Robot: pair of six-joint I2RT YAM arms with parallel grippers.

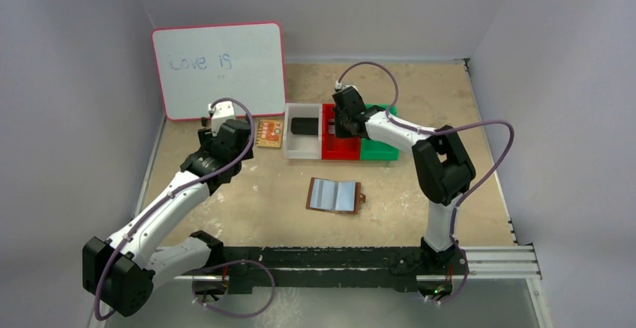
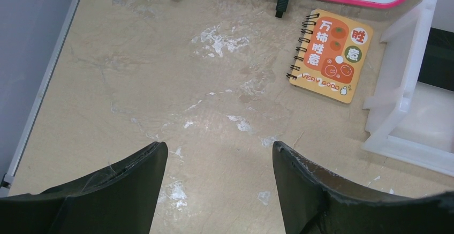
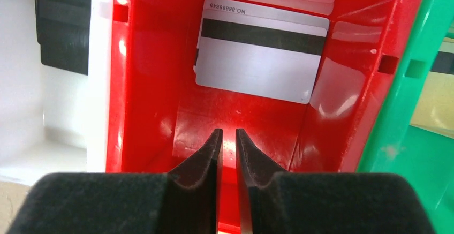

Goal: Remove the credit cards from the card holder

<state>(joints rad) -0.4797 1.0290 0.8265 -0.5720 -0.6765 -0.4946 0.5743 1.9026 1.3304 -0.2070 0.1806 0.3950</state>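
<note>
The card holder (image 1: 334, 195) lies open on the table's middle, two pale blue-grey panels up, brown tab at its right. No card shows in it. A silver credit card (image 3: 260, 57) with a black stripe leans against the back wall of the red bin (image 3: 144, 84). A black card (image 1: 304, 126) lies in the white bin and also shows in the right wrist view (image 3: 61, 25). My right gripper (image 1: 341, 127) hangs over the red bin, its fingertips (image 3: 228, 133) a thin slit apart with nothing between. My left gripper (image 1: 241, 131) is open and empty (image 2: 219, 151) over bare table.
White (image 1: 292, 148), red (image 1: 330, 149) and green (image 1: 379, 149) bins stand in a row behind the holder. An orange spiral notebook (image 1: 268, 133) lies left of the white bin, also in the left wrist view (image 2: 326, 57). A pink-framed whiteboard (image 1: 219, 69) leans at the back left.
</note>
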